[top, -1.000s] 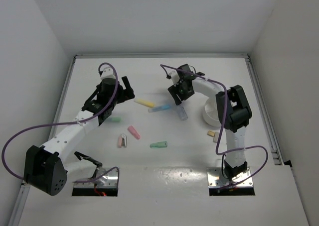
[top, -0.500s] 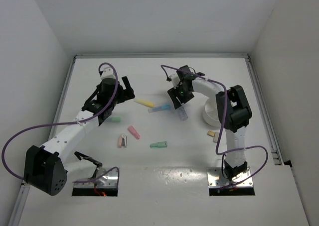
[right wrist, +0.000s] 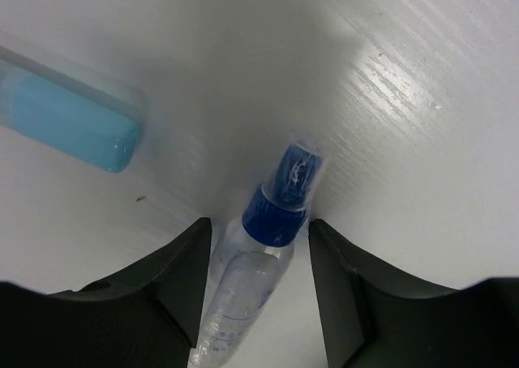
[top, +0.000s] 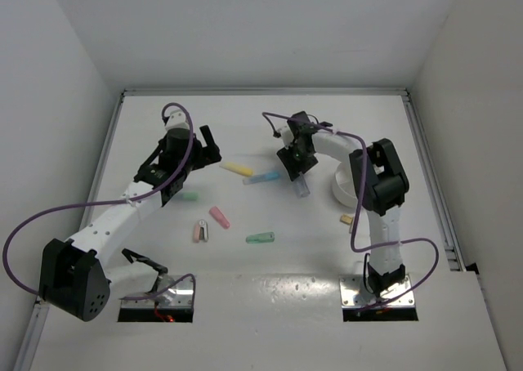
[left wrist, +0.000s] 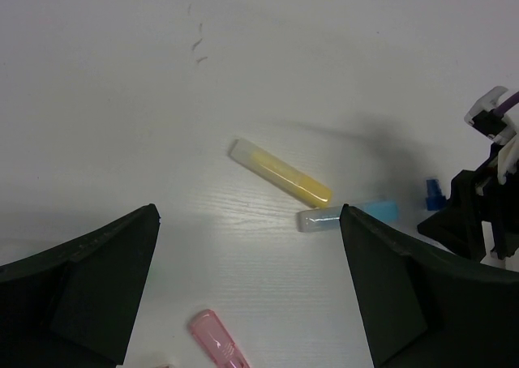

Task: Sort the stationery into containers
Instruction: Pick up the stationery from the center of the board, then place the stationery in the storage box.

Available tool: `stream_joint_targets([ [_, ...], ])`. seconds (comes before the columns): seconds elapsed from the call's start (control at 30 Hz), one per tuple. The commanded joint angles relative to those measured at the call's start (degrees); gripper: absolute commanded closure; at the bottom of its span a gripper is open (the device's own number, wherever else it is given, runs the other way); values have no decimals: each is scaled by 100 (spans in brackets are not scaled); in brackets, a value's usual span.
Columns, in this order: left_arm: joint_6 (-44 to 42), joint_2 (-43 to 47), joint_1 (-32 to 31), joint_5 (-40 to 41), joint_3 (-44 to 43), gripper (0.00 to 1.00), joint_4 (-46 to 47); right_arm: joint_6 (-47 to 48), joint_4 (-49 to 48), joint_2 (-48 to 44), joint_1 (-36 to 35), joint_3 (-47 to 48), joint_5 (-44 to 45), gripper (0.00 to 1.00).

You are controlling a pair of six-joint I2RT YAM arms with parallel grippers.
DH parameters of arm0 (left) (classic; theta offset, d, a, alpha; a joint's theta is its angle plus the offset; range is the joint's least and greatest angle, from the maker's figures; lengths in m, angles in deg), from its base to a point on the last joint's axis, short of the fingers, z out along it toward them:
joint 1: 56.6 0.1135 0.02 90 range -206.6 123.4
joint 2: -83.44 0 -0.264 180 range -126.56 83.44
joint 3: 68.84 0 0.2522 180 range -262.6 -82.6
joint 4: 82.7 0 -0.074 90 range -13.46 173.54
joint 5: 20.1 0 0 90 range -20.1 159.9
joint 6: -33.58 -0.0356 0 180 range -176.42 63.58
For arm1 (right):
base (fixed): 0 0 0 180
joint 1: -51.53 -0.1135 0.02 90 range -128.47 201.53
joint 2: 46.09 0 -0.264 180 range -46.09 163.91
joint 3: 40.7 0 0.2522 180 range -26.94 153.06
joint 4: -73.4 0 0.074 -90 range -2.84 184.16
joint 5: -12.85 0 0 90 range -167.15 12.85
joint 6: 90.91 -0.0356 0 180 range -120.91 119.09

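The clear blue-capped bottle (right wrist: 263, 246) lies on the table between the fingers of my right gripper (right wrist: 259, 224). The jaws straddle it with a gap showing on the right side, so the gripper is open. From above, the bottle (top: 301, 187) pokes out below the right gripper (top: 296, 168). A blue stick (top: 264, 177) and a yellow stick (top: 237, 168) lie just to its left. My left gripper (left wrist: 249, 218) hovers wide open over bare table, short of the yellow stick (left wrist: 280, 172) and blue stick (left wrist: 347, 216). The white tub (top: 345, 185) stands right of the bottle.
A green stick (top: 189, 196), a pink stick (top: 219, 216), a pink-and-white piece (top: 201, 231) and another green stick (top: 260, 239) are scattered mid-table. A small tan block (top: 347, 220) lies below the tub. White walls close in on the left, back and right.
The right gripper has shifted slightly over the bottle and its jaws have narrowed around it. The left arm has not moved.
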Motion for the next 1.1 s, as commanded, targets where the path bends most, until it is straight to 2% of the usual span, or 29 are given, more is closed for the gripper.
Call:
stream_joint_targets([
  [0.0,77,10,-15,-23,-229,0,107,-77,-150,67,-69,-43,170,49],
  [0.03,77,10,-15,-23,-229,0,107,-77,-150,67,-69,-43,170,53],
  [0.07,77,10,-15,-23,-229,0,107,-77,-150,67,-121,-43,170,62],
  [0.13,77,62,-15,-23,-229,0,107,-77,-150,120,-122,-43,109,74],
  [0.17,77,62,-15,-23,-229,0,107,-77,-72,120,-122,-43,30,84],
  [0.2,77,62,-15,-23,-229,0,107,-77,-71,120,-122,10,-92,88],
  [0.23,77,62,-15,-23,-229,0,107,-77,-2,-80,-61,62,-442,97],
  [0.27,77,62,-15,-23,-229,0,107,-77,-1,-213,18,63,-628,100],
  [0.33,77,62,-15,-23,-229,0,107,160,-1,-557,19,116,-1007,100],
  [0.4,77,62,-15,-23,-229,0,107,362,-123,-1275,71,116,-1401,100],
  [0.47,77,62,-15,-23,-229,0,107,424,-404,-1793,72,-121,-1403,100],
  [0.57,77,62,-15,-84,-229,0,107,241,-1421,-2839,132,-761,-554,100],
  [0.6,77,62,-15,-85,-229,2,107,153,-2269,-3129,133,-1050,76,100],
  [0.7,77,10,-15,-199,-229,2,160,-49,-3914,-4333,239,-2787,1088,100],
  [0.73,77,10,-15,-199,-229,2,160,-50,-4182,-4580,239,-3046,1336,100],
  [0.77,77,10,-15,-199,-229,3,160,-129,-4384,-4974,299,-3257,1591,100],
  [0.8,77,10,-15,-260,-229,3,160,-182,-4508,-5099,300,-3459,2099,100],
  [0.9,77,-43,-15,-313,-229,4,160,-182,-4745,-5424,414,-3776,2813,100],
  [1.07,77,-105,-15,-480,-229,4,213,-287,-4852,-5707,537,-4120,3253,100],
])
